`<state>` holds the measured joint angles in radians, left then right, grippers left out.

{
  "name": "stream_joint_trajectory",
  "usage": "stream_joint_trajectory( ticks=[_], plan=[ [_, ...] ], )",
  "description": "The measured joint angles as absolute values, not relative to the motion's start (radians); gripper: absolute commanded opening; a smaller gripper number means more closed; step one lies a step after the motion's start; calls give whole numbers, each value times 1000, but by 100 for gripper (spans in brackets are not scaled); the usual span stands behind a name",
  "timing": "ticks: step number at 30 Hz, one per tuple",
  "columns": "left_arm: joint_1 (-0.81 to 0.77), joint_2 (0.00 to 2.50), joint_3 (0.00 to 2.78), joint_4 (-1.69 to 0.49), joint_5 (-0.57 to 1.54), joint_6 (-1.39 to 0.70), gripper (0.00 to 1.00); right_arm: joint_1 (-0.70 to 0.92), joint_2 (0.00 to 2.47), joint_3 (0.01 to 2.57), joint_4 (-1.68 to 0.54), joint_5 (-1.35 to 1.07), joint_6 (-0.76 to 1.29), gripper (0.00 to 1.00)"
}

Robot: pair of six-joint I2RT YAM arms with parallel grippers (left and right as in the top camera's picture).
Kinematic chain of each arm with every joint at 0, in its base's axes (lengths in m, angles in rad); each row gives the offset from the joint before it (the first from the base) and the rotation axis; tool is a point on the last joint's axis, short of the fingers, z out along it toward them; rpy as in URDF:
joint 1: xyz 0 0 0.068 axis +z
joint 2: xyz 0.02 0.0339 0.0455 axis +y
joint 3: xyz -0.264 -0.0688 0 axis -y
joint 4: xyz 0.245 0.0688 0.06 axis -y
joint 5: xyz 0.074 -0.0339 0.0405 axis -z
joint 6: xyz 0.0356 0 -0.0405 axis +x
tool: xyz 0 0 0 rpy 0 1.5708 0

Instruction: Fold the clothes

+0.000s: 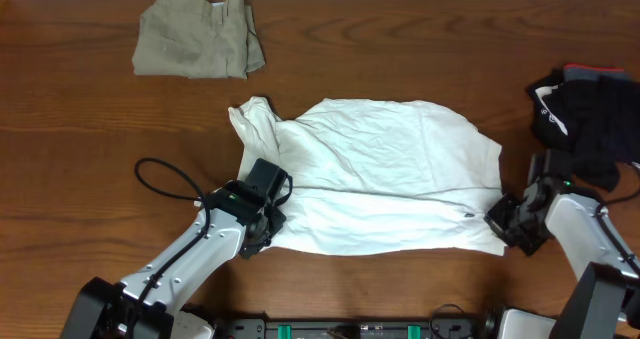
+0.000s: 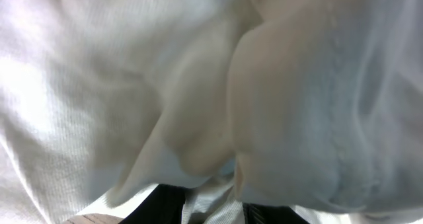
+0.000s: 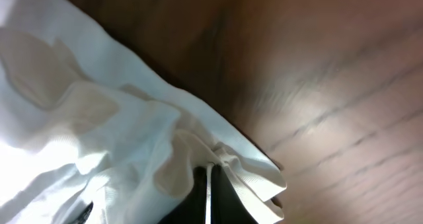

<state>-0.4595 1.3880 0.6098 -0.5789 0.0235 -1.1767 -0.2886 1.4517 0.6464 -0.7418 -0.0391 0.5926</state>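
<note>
White ribbed cloth of the T-shirt (image 2: pixel 132 85) fills the left wrist view, draped right over the lens. At the bottom edge a strip of it runs between two dark fingers (image 2: pixel 158 207). The left jaws stand narrow and appear to be clamped on a thick fold at the T-shirt's near left edge. The right jaws are closed tight on the T-shirt's near right corner, where the fabric bunches into pleats at the fingertips (image 3: pixel 198 201) over bare wood.

From overhead the T-shirt lies across the middle of the counter (image 1: pixel 80 129), plain side up with only a small dark print showing. A crease runs along its width, and the nearer band lies fairly flat between the two grips. One sleeve (image 1: pixel 255 119) pokes out loosely at the T-shirt's far left corner, and its far half is rumpled.

Well beyond the T-shirt's far left corner sit the khaki trousers (image 1: pixel 200 47), already in a compact, roughly squared stack that looks finished. Just off the T-shirt's right side, near the right arm, the black bundle (image 1: pixel 590 119) lies in a crumpled heap, apparently not yet folded.

By my reckoning one garment is done. The T-shirt is in an early fold, with the sleeve to tuck and further folds to make, and the black bundle is left
</note>
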Motion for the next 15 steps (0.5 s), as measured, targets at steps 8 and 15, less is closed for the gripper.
stream_joint_trajectory(
  ticks=[8, 15],
  plan=[
    [-400, 1388, 610, -584, 43, -1134, 37, -337, 1477, 676, -732, 6, 574, 6],
    [-349, 1388, 610, -587, 67, -1079, 37, -341, 1490, 699, -759, 74, 569, 9]
  ],
)
